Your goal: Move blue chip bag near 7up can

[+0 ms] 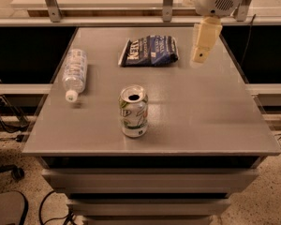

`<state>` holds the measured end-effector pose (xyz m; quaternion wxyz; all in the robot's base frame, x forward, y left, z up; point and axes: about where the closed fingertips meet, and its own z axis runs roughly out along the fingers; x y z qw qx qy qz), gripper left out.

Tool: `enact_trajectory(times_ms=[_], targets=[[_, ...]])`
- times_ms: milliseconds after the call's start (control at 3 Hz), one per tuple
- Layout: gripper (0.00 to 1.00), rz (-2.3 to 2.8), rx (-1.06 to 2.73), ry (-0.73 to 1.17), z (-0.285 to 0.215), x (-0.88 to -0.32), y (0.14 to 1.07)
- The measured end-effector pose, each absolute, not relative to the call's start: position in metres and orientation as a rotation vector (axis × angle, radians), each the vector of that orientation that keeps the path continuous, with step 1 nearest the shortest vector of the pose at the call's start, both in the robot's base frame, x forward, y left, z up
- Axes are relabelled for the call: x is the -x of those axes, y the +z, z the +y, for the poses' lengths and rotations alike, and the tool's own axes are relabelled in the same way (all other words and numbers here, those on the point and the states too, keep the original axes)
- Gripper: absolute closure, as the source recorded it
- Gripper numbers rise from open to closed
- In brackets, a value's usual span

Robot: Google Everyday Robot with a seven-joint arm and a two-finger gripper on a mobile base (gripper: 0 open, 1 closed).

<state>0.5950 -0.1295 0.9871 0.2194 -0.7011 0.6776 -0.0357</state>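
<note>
The blue chip bag (151,50) lies flat at the far middle of the grey table (210,107), dark navy with white lettering and a white left edge. The 7up can (133,111) stands upright near the table's front middle, white-silver with green markings, its top opened. My gripper (200,55) hangs from the white arm at the top right, above the table just to the right of the chip bag and apart from it. It holds nothing that I can see.
A clear plastic water bottle (75,72) with a white cap lies on its side at the table's left. A metal rail with posts (167,3) runs behind the table's far edge. Drawers sit under the front edge.
</note>
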Motion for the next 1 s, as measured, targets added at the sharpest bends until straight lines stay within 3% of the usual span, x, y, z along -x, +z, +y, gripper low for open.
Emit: enact_trajectory(times_ms=[1000], targets=[[0.0,1.607,2.038,-0.141,-0.045,-0.624,0.975]])
